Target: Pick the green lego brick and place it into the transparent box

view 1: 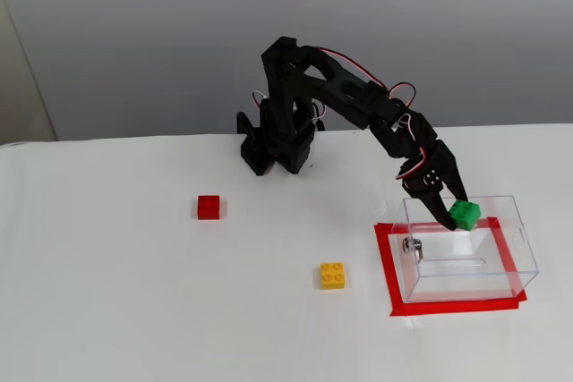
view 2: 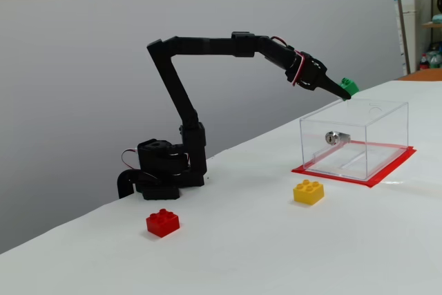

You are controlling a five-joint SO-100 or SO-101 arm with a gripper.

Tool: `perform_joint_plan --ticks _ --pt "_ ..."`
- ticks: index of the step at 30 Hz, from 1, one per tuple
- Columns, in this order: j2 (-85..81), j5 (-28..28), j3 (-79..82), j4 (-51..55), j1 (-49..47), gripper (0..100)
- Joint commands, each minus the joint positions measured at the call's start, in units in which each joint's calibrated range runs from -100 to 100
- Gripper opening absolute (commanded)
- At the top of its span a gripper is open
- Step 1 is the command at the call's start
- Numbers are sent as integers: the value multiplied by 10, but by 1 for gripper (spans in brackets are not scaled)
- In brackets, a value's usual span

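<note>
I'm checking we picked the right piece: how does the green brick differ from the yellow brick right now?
The green brick is held in the air by the gripper, over the clear box; the yellow brick lies flat on the table outside the box. The green one is tilted, the yellow one sits level, studs up. Both look similar in size.

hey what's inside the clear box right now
No brick lies in the box. The green brick is held above it by the gripper. Its floor looks bare.
</note>
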Motion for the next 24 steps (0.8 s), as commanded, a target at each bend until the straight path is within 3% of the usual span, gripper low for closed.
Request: perform_joint_plan --ticks 1,5,11,24 --pt "3 -2 -32 -2 3 12" --pt "3 -2 -32 0 2 15" --pt "3 -2 -28 -2 4 32" --pt "-1 -2 -30 0 8 33"
